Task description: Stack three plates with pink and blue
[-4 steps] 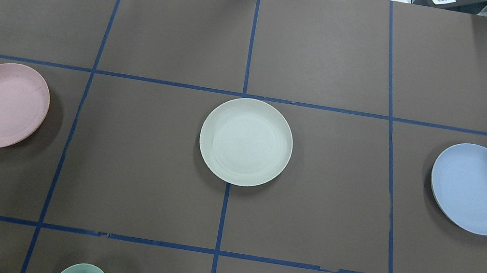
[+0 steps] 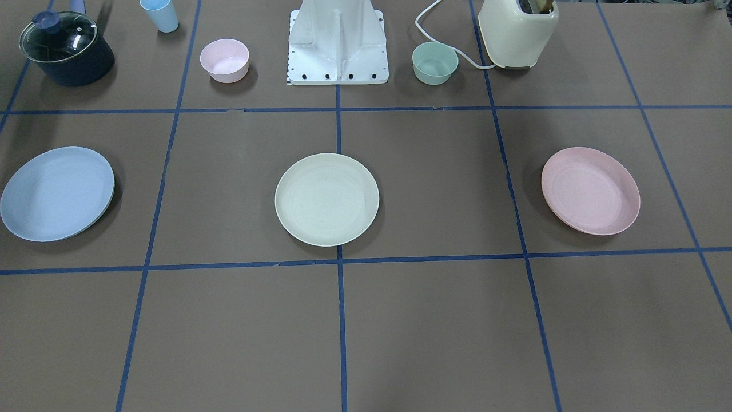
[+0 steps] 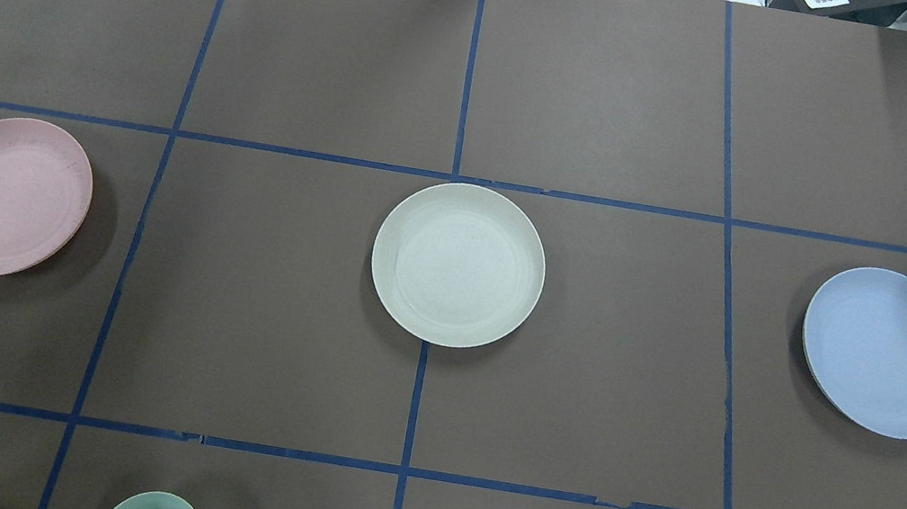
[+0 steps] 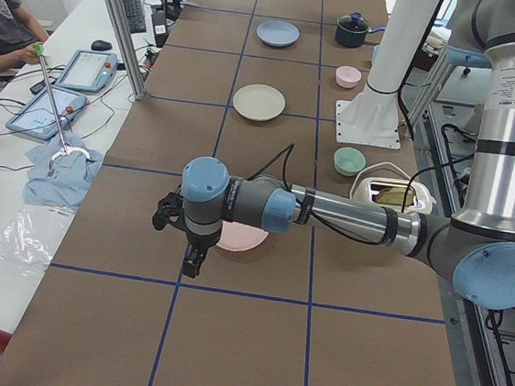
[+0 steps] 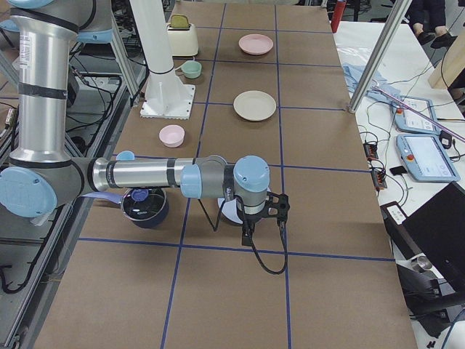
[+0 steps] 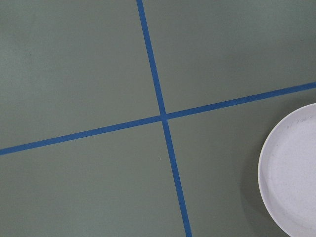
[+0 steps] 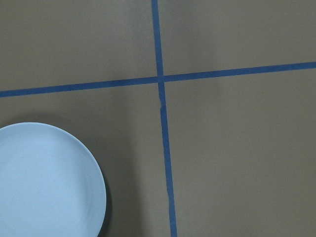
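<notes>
Three plates lie apart in a row on the brown table: the pale pink plate [image 3: 0,196] on the left, the cream-white plate [image 3: 458,264] in the middle, the light blue plate [image 3: 887,352] on the right. My left gripper [image 4: 192,264] hangs above the table just beside the pink plate [image 4: 245,239], whose edge shows in the left wrist view [image 6: 294,173]. My right gripper [image 5: 248,234] hangs beside the blue plate [image 7: 47,182]. Both grippers show only in the side views, and both are wide open. Nothing is seen in either.
Along the robot's side of the table stand a lidded dark pot [image 2: 66,48], a light blue cup [image 2: 160,14], a small pink bowl [image 2: 225,59], the white robot base [image 2: 337,43], a green bowl [image 2: 435,62] and a cream toaster [image 2: 517,31].
</notes>
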Tool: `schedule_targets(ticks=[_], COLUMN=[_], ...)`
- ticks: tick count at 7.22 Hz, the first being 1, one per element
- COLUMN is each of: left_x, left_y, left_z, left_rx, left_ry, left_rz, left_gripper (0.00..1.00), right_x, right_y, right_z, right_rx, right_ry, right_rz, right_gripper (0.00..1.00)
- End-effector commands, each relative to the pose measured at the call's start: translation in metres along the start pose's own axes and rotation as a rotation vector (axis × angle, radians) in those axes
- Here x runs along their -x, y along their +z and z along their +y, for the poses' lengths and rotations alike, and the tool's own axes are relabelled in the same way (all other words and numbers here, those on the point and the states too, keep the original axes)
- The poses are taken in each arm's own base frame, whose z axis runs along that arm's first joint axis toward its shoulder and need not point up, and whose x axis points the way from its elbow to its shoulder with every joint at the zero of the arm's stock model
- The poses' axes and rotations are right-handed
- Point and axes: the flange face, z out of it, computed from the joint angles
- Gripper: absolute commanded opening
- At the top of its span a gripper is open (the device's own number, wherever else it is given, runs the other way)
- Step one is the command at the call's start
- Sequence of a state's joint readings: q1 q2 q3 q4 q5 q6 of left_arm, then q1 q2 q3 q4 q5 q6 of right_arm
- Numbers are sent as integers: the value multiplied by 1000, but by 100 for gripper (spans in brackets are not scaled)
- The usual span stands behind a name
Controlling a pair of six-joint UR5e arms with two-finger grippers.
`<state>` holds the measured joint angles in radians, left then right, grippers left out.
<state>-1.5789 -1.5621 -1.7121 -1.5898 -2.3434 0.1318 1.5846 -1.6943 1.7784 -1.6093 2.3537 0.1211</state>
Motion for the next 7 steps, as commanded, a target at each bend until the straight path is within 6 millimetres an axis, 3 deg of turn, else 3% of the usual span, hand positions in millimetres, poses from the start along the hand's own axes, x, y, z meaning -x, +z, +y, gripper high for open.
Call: schedule_targets(ticks=[1,3,4,5,6,7], left_x=[-14,-10,-15,-20,-56,-72], left_y=[-11,6,10,38,72,95], left_z=[-14,-27,-31,-32,-32,-6], left_rx=[-69,-155,-191,-148,-129,-158], left_ry=[71,109,137,59,-9,-68], left_rz=[2,9,11,42,79,124], left_gripper=[99,99,99,99,99,99], right_x=[0,17,13,15,17,17], right_y=[0,-7,3,20,22,30], right_z=[-2,-17,-20,-20,-21,-22], right_rx=[-1,-17,6,44,10,-16], right_ry=[-4,-35,-22,-30,-69,-110], right_rz=[3,-1,-15,-47,-51,-52], right_gripper=[100,100,100,100,100,100])
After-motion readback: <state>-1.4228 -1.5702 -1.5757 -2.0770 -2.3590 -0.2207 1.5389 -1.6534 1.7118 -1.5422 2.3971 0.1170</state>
